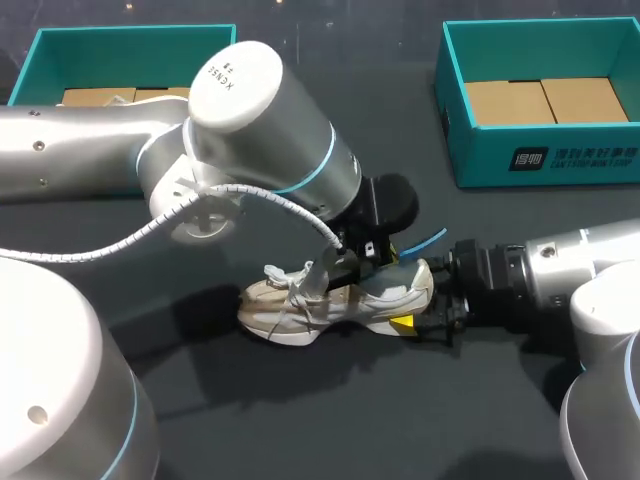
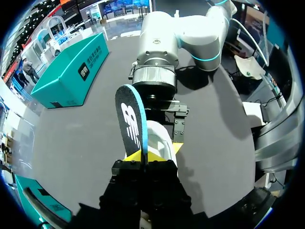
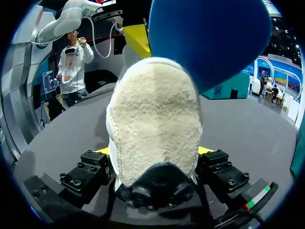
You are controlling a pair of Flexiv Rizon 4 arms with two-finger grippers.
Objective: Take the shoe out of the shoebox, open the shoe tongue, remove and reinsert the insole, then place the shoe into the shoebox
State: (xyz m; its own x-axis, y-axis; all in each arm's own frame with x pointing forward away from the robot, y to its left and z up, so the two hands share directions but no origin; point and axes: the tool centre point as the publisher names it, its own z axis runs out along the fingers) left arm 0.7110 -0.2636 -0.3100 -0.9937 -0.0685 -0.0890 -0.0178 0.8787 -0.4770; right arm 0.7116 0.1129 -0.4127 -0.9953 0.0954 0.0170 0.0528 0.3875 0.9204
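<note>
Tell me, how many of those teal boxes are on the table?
2. One teal box sits far left, partly behind the left arm; the other far right. The arms might hide more.

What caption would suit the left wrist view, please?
Left gripper pinches the insole over the shoe; right gripper grips its heel.

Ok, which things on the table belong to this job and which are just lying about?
Job: shoe, heel in the right gripper; insole, in the left gripper; one teal box as shoebox, perhaps the right box.
Lying about: the left box, though I cannot tell which one is the shoebox.
</note>
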